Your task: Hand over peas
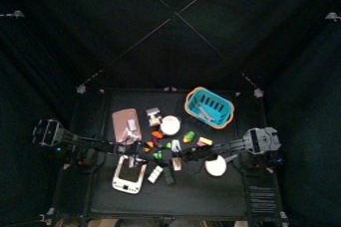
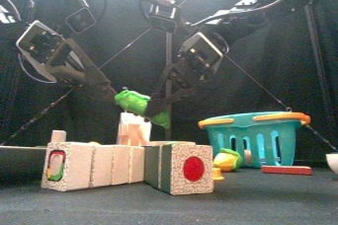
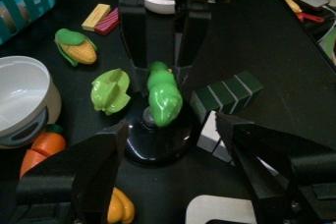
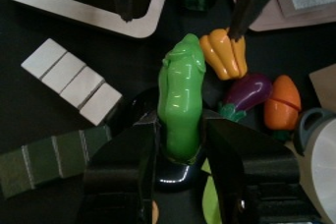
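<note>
The black table (image 1: 107, 196) carries a scatter of toy food, with the left arm reaching in from one side and the right arm from the other until their ends meet above the clutter. The teal basket (image 2: 258, 135) stands toward the right arm's side, well apart from the meeting point. Near the front edge stand two box-like blocks side by side, a cream one (image 2: 93, 165) and a dark green one with a red spot (image 2: 183, 167). A white bowl (image 3: 27, 88) sits on the table beside a green leafy piece (image 3: 110, 90), a corn cob (image 3: 75, 47) and an orange carrot (image 3: 43, 149). The right gripper (image 4: 180, 154) pinches the green pea pod (image 4: 182, 85) by one end, its jaws pressed against the pod's sides, and holds it in the air above the table. The left gripper (image 3: 164, 184) has its jaws spread wide, with the pod's free end pointing toward them, not touching either jaw.
</note>
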Controlling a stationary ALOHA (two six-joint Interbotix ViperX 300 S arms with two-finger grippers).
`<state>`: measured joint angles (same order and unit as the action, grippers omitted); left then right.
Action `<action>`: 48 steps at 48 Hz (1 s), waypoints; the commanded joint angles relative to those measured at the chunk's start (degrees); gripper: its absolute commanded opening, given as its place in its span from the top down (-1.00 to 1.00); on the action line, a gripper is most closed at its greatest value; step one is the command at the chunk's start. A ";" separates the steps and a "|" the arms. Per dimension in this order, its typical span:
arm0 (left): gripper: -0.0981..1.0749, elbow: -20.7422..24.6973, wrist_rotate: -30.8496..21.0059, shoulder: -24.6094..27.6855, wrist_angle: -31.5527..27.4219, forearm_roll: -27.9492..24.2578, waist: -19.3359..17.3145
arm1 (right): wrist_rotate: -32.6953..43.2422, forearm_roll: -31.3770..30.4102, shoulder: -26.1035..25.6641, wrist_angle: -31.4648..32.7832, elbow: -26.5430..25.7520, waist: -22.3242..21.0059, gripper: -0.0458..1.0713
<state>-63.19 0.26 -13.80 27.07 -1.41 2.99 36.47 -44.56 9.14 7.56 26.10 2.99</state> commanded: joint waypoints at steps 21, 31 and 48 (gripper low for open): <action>-0.89 3.78 0.09 4.31 0.79 0.00 -0.88 | 0.00 -2.64 1.58 -0.35 -5.80 -0.18 -0.26; -0.71 4.22 0.09 5.10 0.79 -0.09 -0.88 | 0.00 -2.64 1.58 -0.44 -5.80 -0.18 -0.26; -0.36 4.31 0.09 5.10 0.79 0.00 -1.58 | 0.53 -2.37 1.76 0.00 -5.89 -0.18 -0.29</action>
<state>-60.21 0.26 -8.35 27.33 -1.32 1.67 37.00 -47.11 11.95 7.65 21.71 2.81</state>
